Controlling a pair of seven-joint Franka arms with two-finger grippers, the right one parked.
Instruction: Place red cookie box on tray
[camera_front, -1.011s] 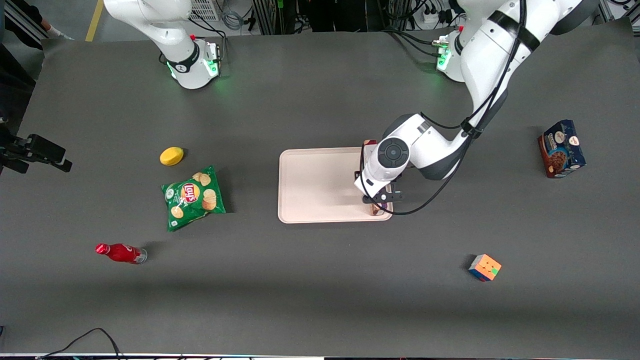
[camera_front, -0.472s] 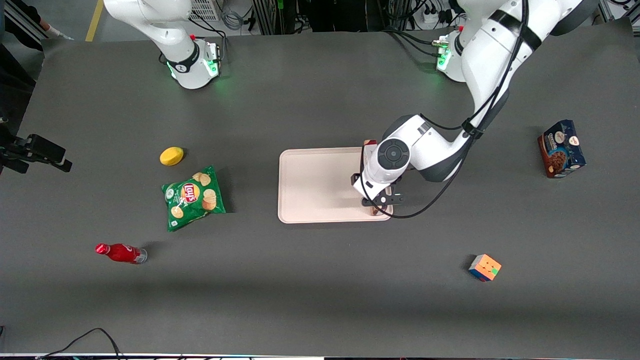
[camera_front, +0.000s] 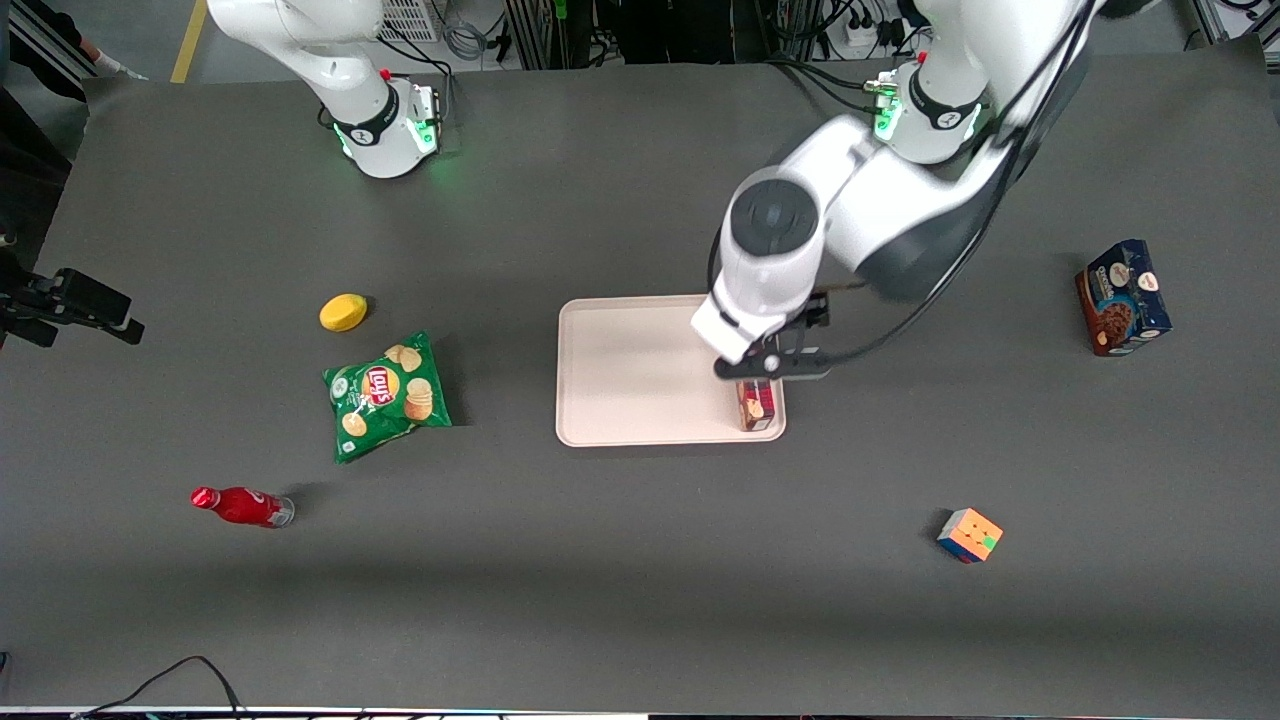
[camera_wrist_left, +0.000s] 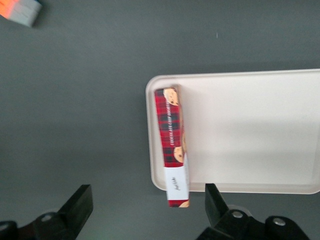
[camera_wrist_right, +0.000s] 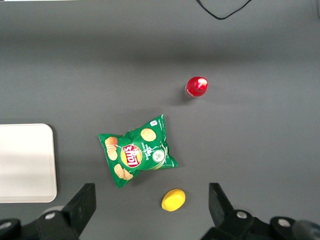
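**Red cookie box on the tray, gripper lifted clear**

We saw the red cookie box lying flat along one short edge of the tray, the edge toward the working arm's end of the table. Its length ran beside the rim there. In the wrist view, its white label end poked slightly past the tray's corner, over the rim. In the front view, the box showed only partly below the arm, at the tray's corner nearest the front camera.

The gripper hung above the box without touching it. Its fingers stood wide apart, with nothing between them.

Elsewhere on the dark grey table we noted a blue cookie box near the working arm's end and a puzzle cube closer to the front camera. Toward the parked arm's end were a green Lay's chip bag, a yellow lemon and a red soda bottle standing upright.
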